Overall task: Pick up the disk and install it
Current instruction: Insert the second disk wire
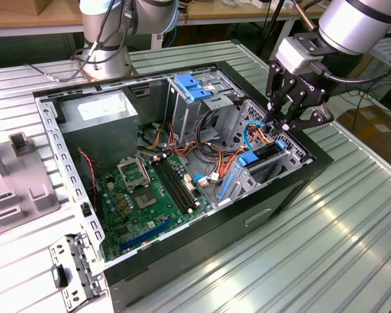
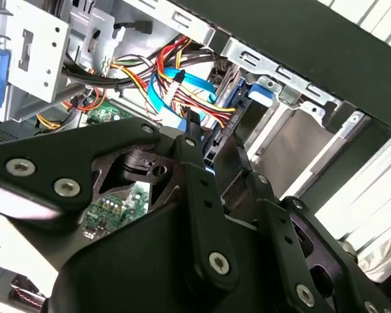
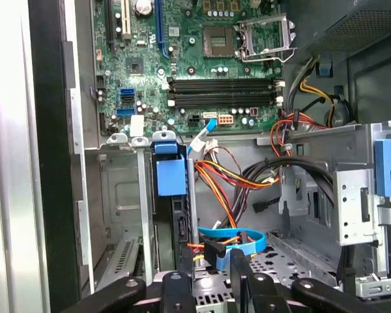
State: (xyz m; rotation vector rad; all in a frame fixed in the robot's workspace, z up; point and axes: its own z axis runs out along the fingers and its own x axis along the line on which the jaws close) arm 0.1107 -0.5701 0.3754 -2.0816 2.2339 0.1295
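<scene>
Black sheet steel frames the biggest thing here, the open desktop computer case point(image 1: 182, 261) lying on its side on a ribbed metal table point(image 1: 352, 215), with a green motherboard point(image 1: 140, 199) on its floor and a grey metal power supply box with a white sticker point(image 1: 98, 117) in the far corner. At the exterior view's right sits the grey metal drive cage point(image 1: 260, 176), and standing on edge in its slot is the disk point(image 1: 264, 160), a flat silver drive in a bright blue plastic carrier, already most of the way down among the cage walls.

The black multi-link gripper point(image 1: 281, 127) hangs straight above that slot from the silver arm point(image 1: 358, 23). So the disk lies directly below the claw, its long axis running along the case's front wall and its thin edge facing up. From these pictures I can tell that the claw is not clamped on the carrier.

In the exterior view the whole stack reads plainly: arm, claw, disk, cage. The first wrist view looks down past the linkages and shows the carrier's blue tab point(image 3: 170, 175) seated between the cage's thin steel rails, with the orange, red and black wire bundle point(image 3: 238, 179) and a blue flat data cable point(image 3: 238, 238) just beside it. The second wrist view adds the cage's outer wall point(image 2: 293, 140).
</scene>
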